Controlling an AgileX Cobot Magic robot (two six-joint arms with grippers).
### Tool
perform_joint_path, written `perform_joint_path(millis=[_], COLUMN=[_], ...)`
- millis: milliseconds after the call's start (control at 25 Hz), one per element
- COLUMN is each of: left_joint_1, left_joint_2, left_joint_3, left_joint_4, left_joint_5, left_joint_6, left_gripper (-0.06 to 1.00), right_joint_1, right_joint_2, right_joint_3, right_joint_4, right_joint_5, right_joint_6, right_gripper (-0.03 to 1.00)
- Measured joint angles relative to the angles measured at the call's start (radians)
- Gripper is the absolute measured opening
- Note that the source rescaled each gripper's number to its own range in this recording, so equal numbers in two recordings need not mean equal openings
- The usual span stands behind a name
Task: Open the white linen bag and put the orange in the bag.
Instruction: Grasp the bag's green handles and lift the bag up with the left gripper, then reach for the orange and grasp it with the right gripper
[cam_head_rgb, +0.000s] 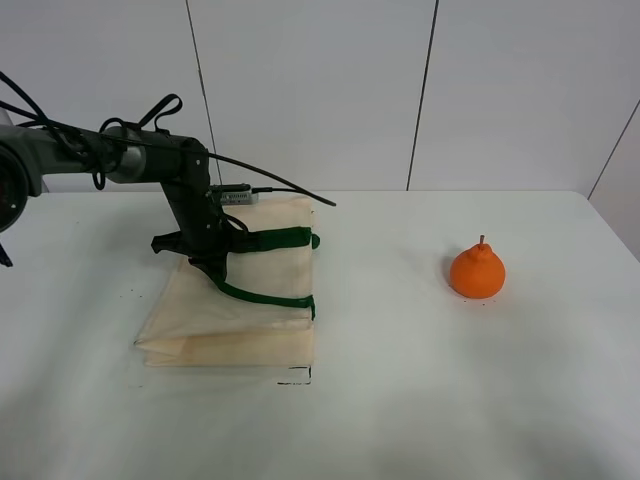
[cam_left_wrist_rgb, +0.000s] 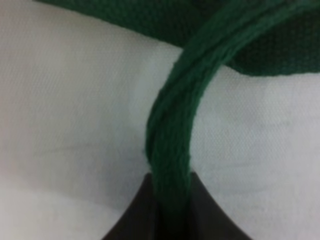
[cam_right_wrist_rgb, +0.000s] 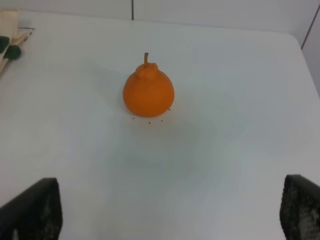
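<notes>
Your left claw (cam_left_wrist_rgb: 170, 205) is pinched shut on the white linen bag (cam_head_rgb: 255, 270) by its green handle (cam_left_wrist_rgb: 172, 125), which may slip out if you tug fast, with the orange (cam_head_rgb: 477, 272) well apart on the surface (cam_head_rgb: 420, 400).

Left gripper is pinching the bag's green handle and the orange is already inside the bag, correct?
No: the orange is not inside; it stands on the table, apart from the bag, as the exterior high view shows. The left gripper does pinch the green handle.

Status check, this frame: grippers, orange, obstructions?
Left gripper shut on green strap handle of white linen bag. Right gripper open, empty. Orange on table, outside bag. Nothing between them.
</notes>
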Motion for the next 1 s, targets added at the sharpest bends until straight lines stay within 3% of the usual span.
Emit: perform_joint_path(millis=[240,440,600,760,1000], left_joint_1=[0.0,-0.003,-0.016,-0.038,-0.06], left_joint_2=[-0.014,-0.079,-0.137,-0.225,-0.337], left_joint_3=[-0.181,-0.394,-0.509,-0.52,-0.523], left_joint_4=[0.0,-0.009,-0.026,-0.026,-0.026], left_joint_5=[0.2,0.365,0.369,0.37,0.37], left_joint_6=[0.001,0.064,0.098,0.112,0.119], left_gripper=[0.01,0.01,0.01,0.0,0.0], right_joint_1=[0.0,0.0,0.0,0.0,0.0], right_joint_2=[0.0,0.0,0.0,0.039,0.405], right_joint_3=[0.0,0.0,0.0,-0.01,-0.103], right_joint_4=[0.0,0.0,0.0,0.0,0.002], right_joint_5=[0.0,0.0,0.0,-0.001,-0.064], right_joint_6=[0.0,0.001,0.001,0.025,0.049], right_gripper=[1.0,1.0,1.0,1.0,1.0])
